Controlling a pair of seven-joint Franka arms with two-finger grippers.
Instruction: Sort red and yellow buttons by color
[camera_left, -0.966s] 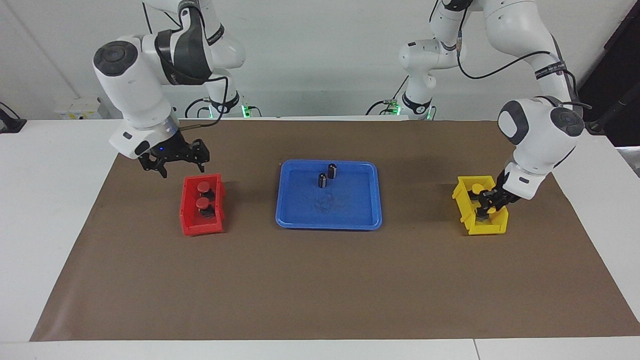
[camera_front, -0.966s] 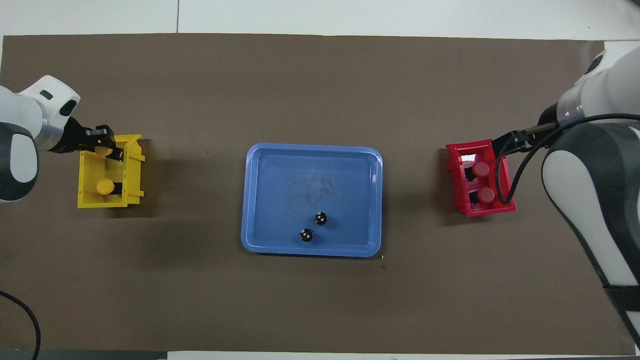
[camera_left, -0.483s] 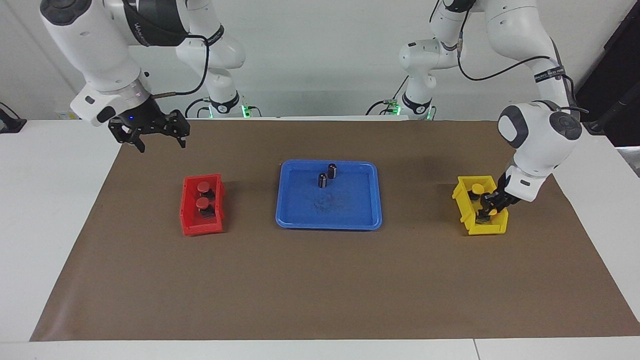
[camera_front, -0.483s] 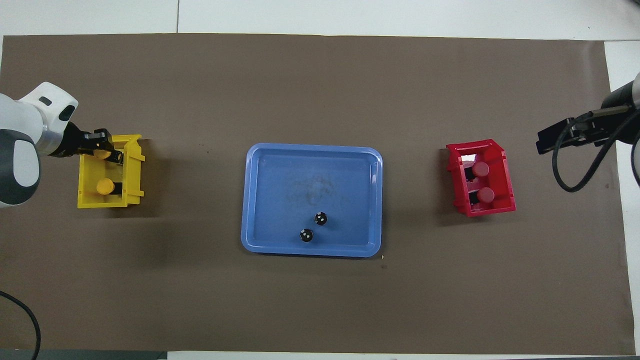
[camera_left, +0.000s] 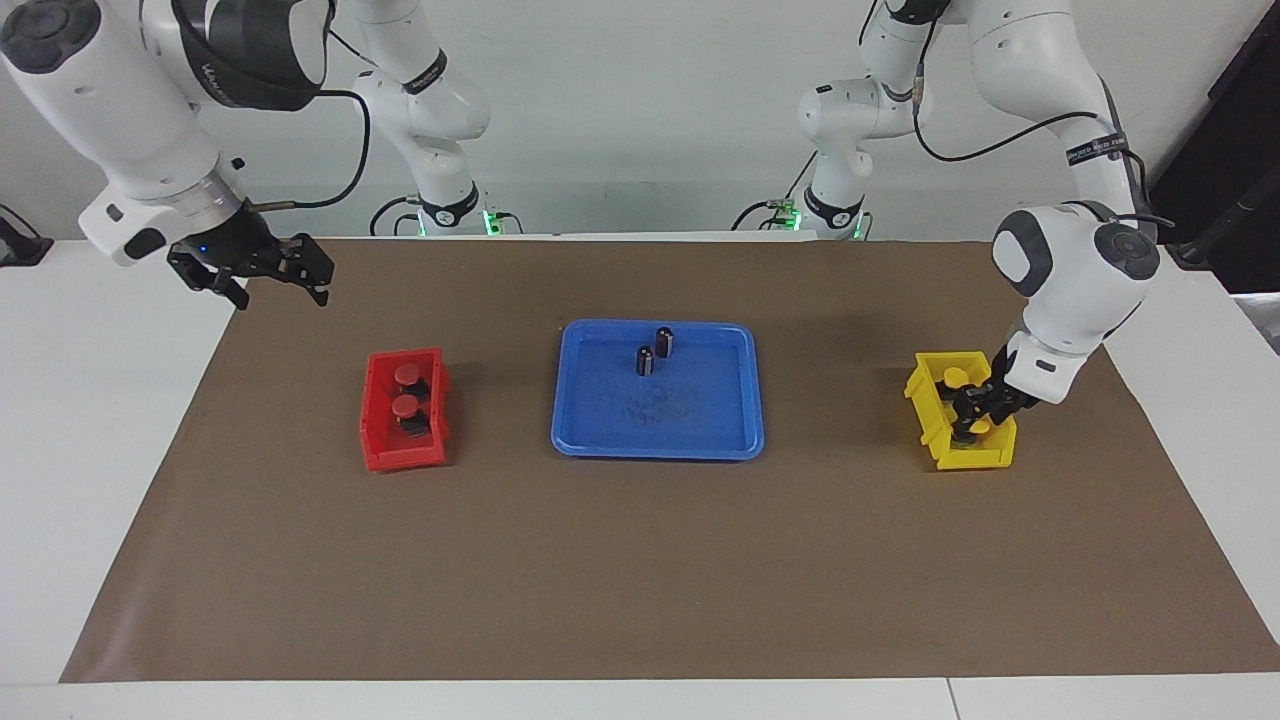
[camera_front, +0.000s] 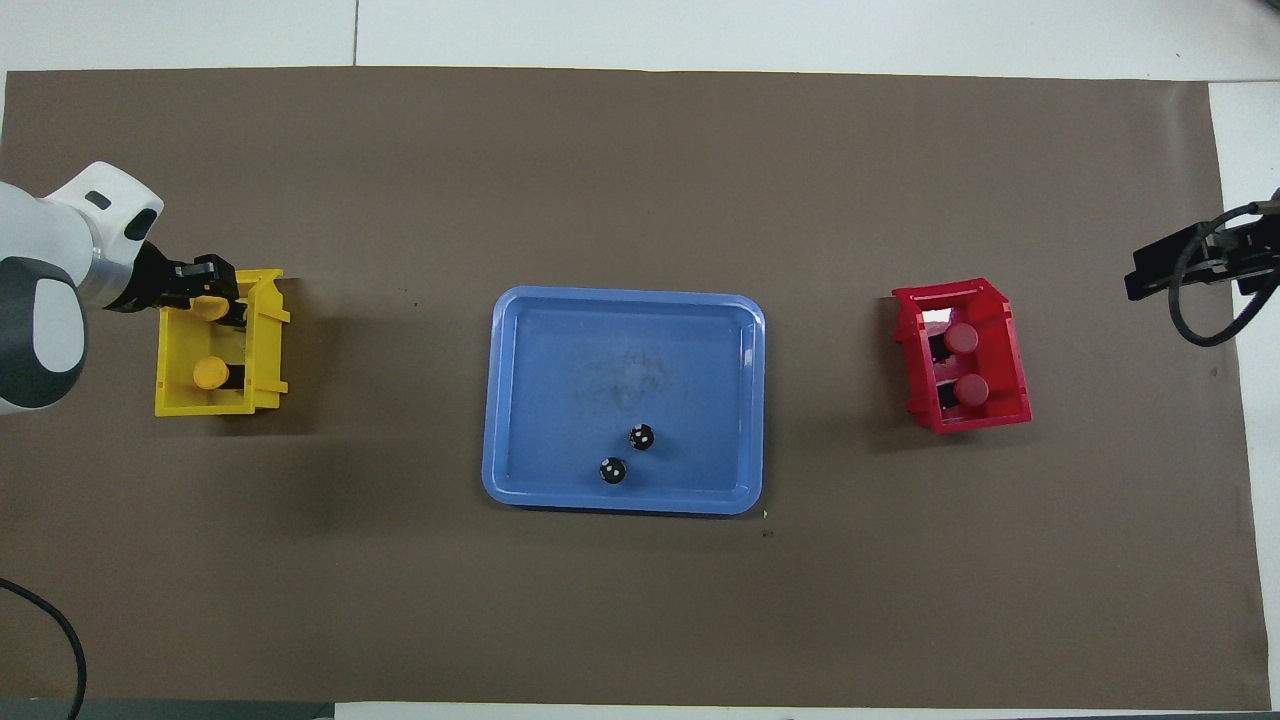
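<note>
Two red buttons (camera_left: 406, 373) (camera_left: 404, 404) sit in the red bin (camera_left: 403, 455) toward the right arm's end; they also show in the overhead view (camera_front: 962, 338) (camera_front: 971, 389). One yellow button (camera_left: 955, 377) (camera_front: 209, 374) rests in the yellow bin (camera_left: 965, 458) toward the left arm's end. My left gripper (camera_left: 972, 412) (camera_front: 212, 295) is down inside the yellow bin (camera_front: 200, 405), opening around the second yellow button (camera_front: 208, 306). My right gripper (camera_left: 280, 297) is open and empty, raised over the mat's edge beside the red bin (camera_front: 962, 425).
A blue tray (camera_left: 700, 425) (camera_front: 560, 400) lies mid-table between the two bins. Two small black capless cylinders (camera_left: 664, 341) (camera_left: 645, 360) stand in it, on the side nearer the robots. A brown mat covers the table.
My right gripper has risen from just above the red bin and drawn away toward the right arm's end of the table. My left gripper has stayed in the yellow bin at the second yellow button.
</note>
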